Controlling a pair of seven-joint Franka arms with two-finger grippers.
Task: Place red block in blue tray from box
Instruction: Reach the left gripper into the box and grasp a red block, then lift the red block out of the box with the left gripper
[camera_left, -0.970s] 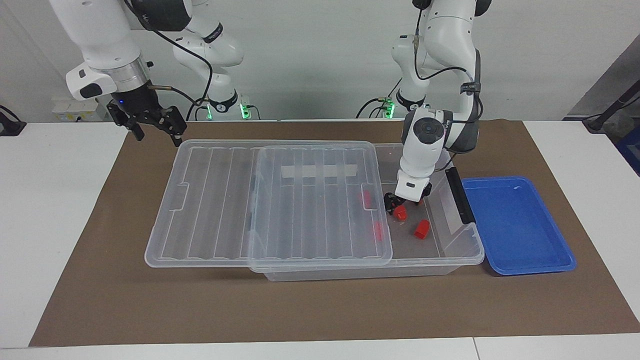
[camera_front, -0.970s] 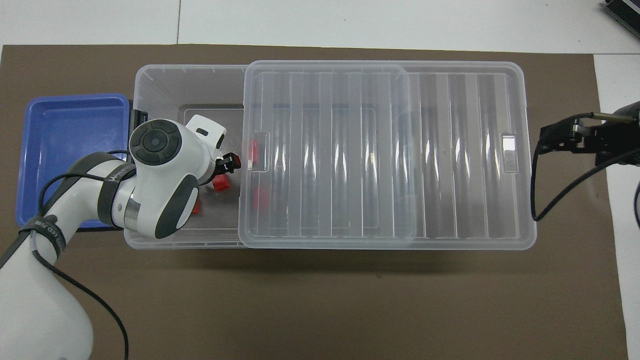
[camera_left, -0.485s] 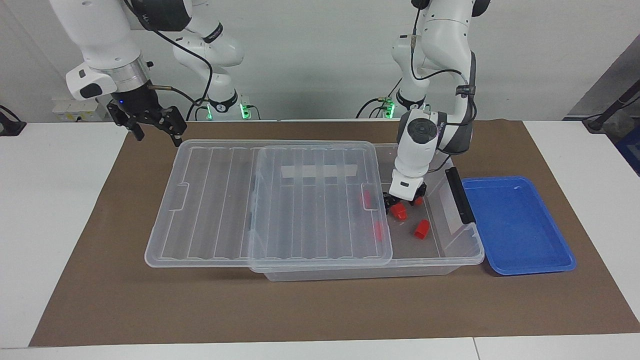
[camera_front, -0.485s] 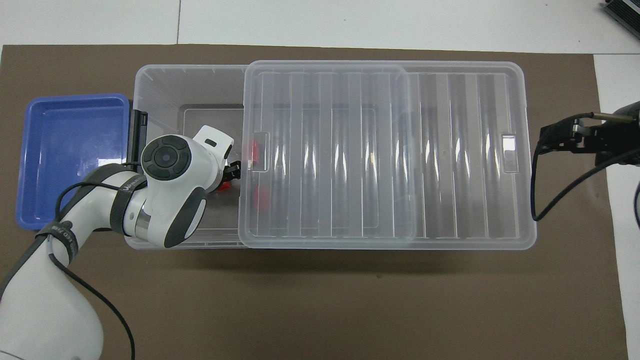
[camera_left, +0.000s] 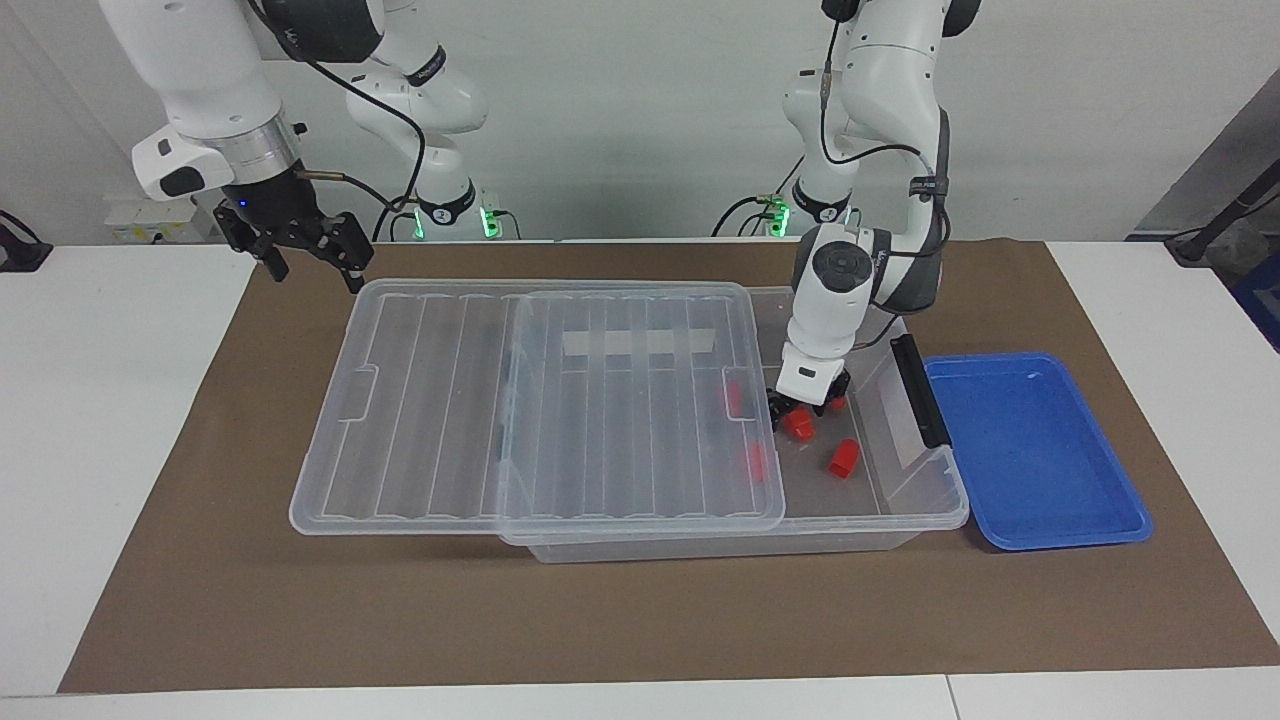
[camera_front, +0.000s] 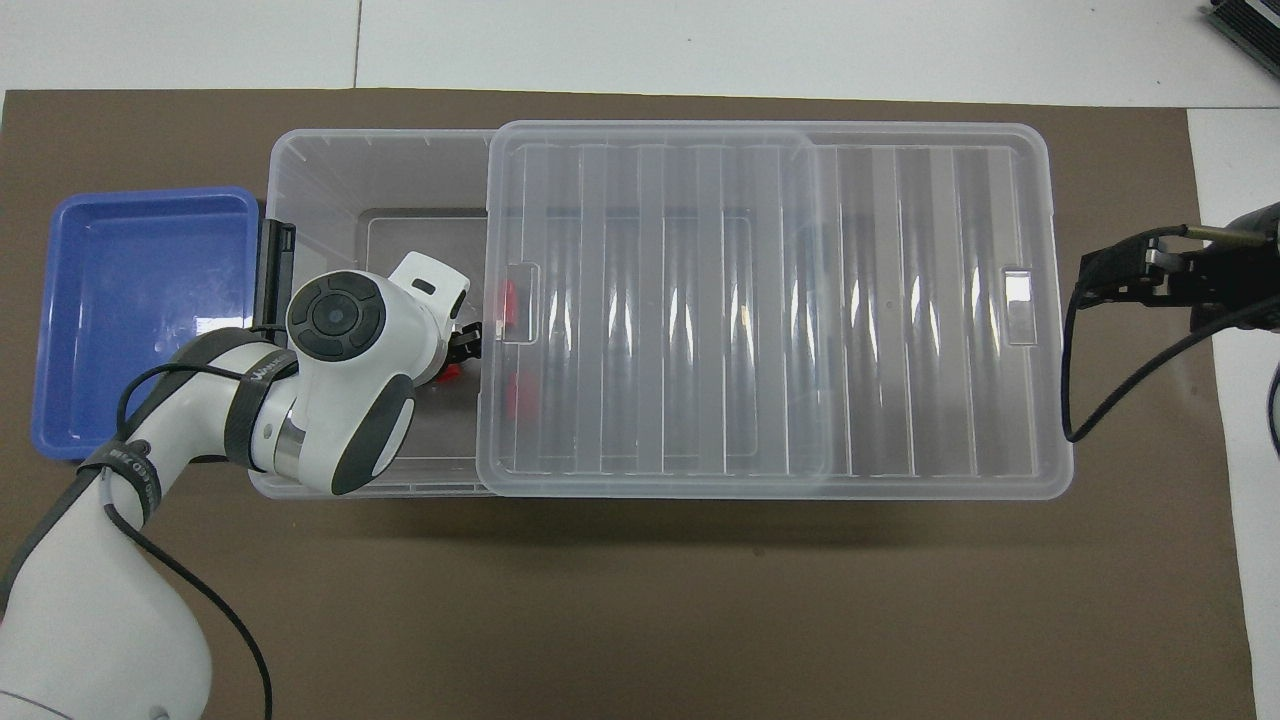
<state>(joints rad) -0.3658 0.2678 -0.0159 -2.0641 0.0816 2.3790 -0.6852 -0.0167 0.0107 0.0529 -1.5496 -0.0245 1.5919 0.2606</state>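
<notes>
The clear box (camera_left: 930, 498) lies across the mat with its ribbed lid (camera_left: 540, 400) slid toward the right arm's end, which leaves the end beside the blue tray (camera_left: 1035, 450) uncovered. My left gripper (camera_left: 800, 408) reaches down into that uncovered end and stands open astride a red block (camera_left: 797, 425) on the box floor. A second red block (camera_left: 843, 458) lies loose nearby, farther from the robots. Two more red blocks (camera_left: 733, 398) show through the lid's edge. From overhead, the left gripper (camera_front: 462, 345) is mostly hidden by the wrist. The blue tray (camera_front: 130, 300) holds nothing.
My right gripper (camera_left: 312, 250) waits open in the air by the lid's corner at the right arm's end. A black latch (camera_left: 920, 390) stands on the box end facing the tray. Brown mat (camera_left: 600, 620) spreads under everything.
The left arm has shifted slightly toward the lid and settled its gripper lower around the red block. The right arm has not moved.
</notes>
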